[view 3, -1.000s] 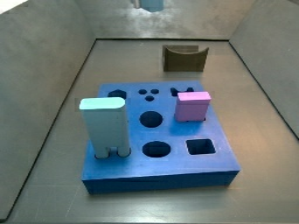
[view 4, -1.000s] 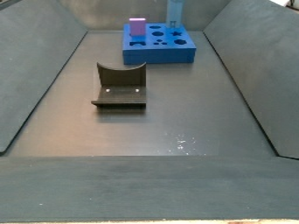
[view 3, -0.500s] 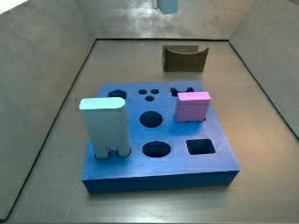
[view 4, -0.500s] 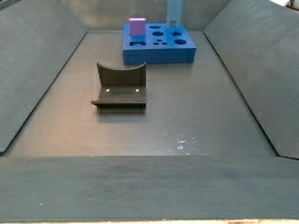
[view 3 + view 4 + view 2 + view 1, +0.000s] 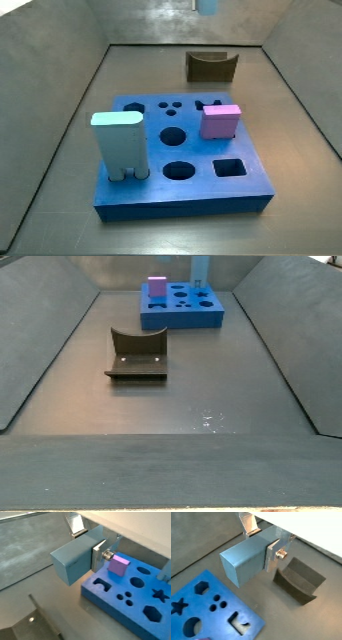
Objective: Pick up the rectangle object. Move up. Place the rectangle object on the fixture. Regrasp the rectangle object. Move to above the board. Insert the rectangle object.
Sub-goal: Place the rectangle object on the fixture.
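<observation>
The gripper point(image 5: 262, 543) is raised high above the floor, clamped on the rectangle object point(image 5: 246, 559), a smooth pale blue-grey slab with plain faces and sharp corners. In both wrist views the flat silver fingers point(image 5: 99, 556) press against its two broad faces, and the slab point(image 5: 73, 559) hangs below them, clear of everything beneath. In a side view only a small pale blue piece shows at the upper edge point(image 5: 205, 5), well above the fixture point(image 5: 211, 66); half a second ago it sat slightly further left in that view.

The fixture point(image 5: 136, 354) is a dark olive-brown U-shaped holder with raised sides and a dipped middle, standing empty on the matte grey floor point(image 5: 187, 396). The board point(image 5: 185, 160) is a thick bright blue square base with round, square and star-shaped holes. On it stand a tall pale blue round-topped block point(image 5: 119, 145) and a pink cube point(image 5: 219, 122), unchanged since the earlier frames.
</observation>
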{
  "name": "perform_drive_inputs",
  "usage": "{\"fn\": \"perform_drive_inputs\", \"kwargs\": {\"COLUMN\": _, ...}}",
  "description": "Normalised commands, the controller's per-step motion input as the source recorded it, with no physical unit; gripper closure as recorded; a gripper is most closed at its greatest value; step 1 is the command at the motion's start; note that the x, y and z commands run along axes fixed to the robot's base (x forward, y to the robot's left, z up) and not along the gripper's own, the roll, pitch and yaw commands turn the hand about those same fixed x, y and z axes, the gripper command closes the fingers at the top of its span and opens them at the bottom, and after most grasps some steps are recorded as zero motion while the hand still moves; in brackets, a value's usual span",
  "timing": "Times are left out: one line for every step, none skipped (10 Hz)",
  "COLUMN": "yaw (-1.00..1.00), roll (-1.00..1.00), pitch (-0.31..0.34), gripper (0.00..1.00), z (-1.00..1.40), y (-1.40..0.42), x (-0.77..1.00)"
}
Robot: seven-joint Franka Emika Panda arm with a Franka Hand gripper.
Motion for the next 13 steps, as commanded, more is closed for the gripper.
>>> {"fn": "perform_drive_inputs", "kwargs": {"yaw": 0.03, "roll": -1.0, "pitch": 0.282, "gripper": 1.0, "z": -0.14, "y": 1.0, "x": 0.33}}
{"fn": "perform_drive_inputs", "kwargs": {"yaw": 0.0, "roll": -1.0, "pitch": 0.322, "gripper": 1.0, "z": -0.13, "y": 1.0, "x": 0.32}}
{"fn": "perform_drive_inputs", "kwargs": {"yaw": -0.02, "roll": -1.0, "pitch": 0.34, "gripper": 1.0, "z": -0.13, "y": 1.0, "x": 0.32}}
{"fn": "perform_drive_inputs", "kwargs": {"yaw": -0.06, "roll": -1.0, "pitch": 0.373, "gripper": 1.0, "z": -0.12, "y": 1.0, "x": 0.33}}
{"fn": "perform_drive_inputs", "kwargs": {"yaw": -0.1, "roll": -1.0, "pitch": 0.393, "gripper": 1.0, "z": -0.11, "y": 1.0, "x": 0.33}}
{"fn": "perform_drive_inputs", "kwargs": {"yaw": -0.13, "roll": -1.0, "pitch": 0.404, "gripper": 1.0, "z": -0.1, "y": 1.0, "x": 0.33}}
{"fn": "perform_drive_inputs", "kwargs": {"yaw": -0.16, "roll": -1.0, "pitch": 0.413, "gripper": 1.0, "z": -0.09, "y": 1.0, "x": 0.33}}
{"fn": "perform_drive_inputs", "kwargs": {"yaw": -0.17, "roll": -0.94, "pitch": 0.409, "gripper": 1.0, "z": -0.07, "y": 0.9, "x": 0.3}}
{"fn": "perform_drive_inputs", "kwargs": {"yaw": -0.17, "roll": -0.81, "pitch": 0.361, "gripper": 1.0, "z": -0.05, "y": 0.8, "x": 0.27}}
{"fn": "perform_drive_inputs", "kwargs": {"yaw": -0.18, "roll": -0.53, "pitch": 0.249, "gripper": 1.0, "z": -0.03, "y": 0.54, "x": 0.2}}
{"fn": "perform_drive_inputs", "kwargs": {"yaw": -0.18, "roll": -0.43, "pitch": 0.213, "gripper": 1.0, "z": -0.02, "y": 0.44, "x": 0.17}}
{"fn": "perform_drive_inputs", "kwargs": {"yaw": -0.17, "roll": -0.33, "pitch": 0.161, "gripper": 1.0, "z": -0.01, "y": 0.24, "x": 0.1}}
{"fn": "perform_drive_inputs", "kwargs": {"yaw": -0.07, "roll": -1.0, "pitch": 0.025, "gripper": 1.0, "z": -1.0, "y": 0.09, "x": 0.13}}
